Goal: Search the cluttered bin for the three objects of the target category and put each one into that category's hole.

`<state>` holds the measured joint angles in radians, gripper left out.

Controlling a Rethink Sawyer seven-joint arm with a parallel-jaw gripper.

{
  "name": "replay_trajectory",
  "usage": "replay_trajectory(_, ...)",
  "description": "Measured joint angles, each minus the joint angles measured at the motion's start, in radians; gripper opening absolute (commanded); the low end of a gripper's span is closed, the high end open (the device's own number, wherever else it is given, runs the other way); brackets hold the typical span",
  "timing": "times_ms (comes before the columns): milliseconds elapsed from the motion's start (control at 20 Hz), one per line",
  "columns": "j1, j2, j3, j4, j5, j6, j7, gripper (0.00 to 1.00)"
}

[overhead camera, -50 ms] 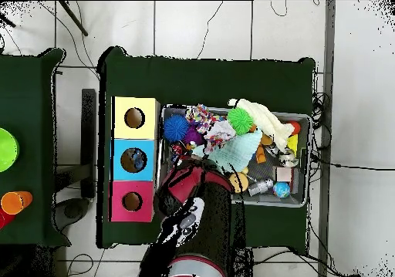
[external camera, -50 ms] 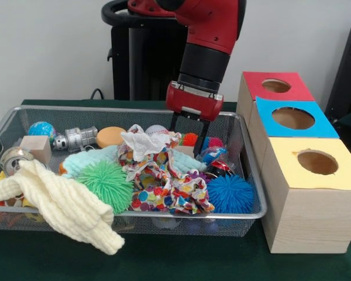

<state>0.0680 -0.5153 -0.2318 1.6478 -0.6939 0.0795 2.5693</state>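
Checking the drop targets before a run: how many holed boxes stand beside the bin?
3, in a row: red box farthest, blue box in the middle, yellow box nearest.

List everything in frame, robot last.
bin: 1, wire mesh, on green table
boxes: 3, red, blue, yellow tops with holes, beside bin
spiky balls: green, blue, in bin front
knit cloth: 1, cream, over bin's front rim
patterned cloth: 1, multicolour, bin centre
globe ball: 1, blue, back corner
block: 1, wood, by globe
disc: 1, orange, back
tool: 1, black fingers open, above bin
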Motion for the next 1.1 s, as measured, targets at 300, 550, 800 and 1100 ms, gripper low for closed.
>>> replay_trajectory(300,-0.002,-0.010,0.022,0.000,0.000,0.000,0.000,1.00)
replay_trajectory(550,-0.014,-0.022,0.056,0.001,0.002,0.000,0.000,1.00)
replay_trajectory(800,-0.025,-0.028,0.078,0.001,0.003,0.000,0.000,1.00)
replay_trajectory(1100,-0.031,-0.033,0.101,0.001,0.004,0.000,0.000,1.00)
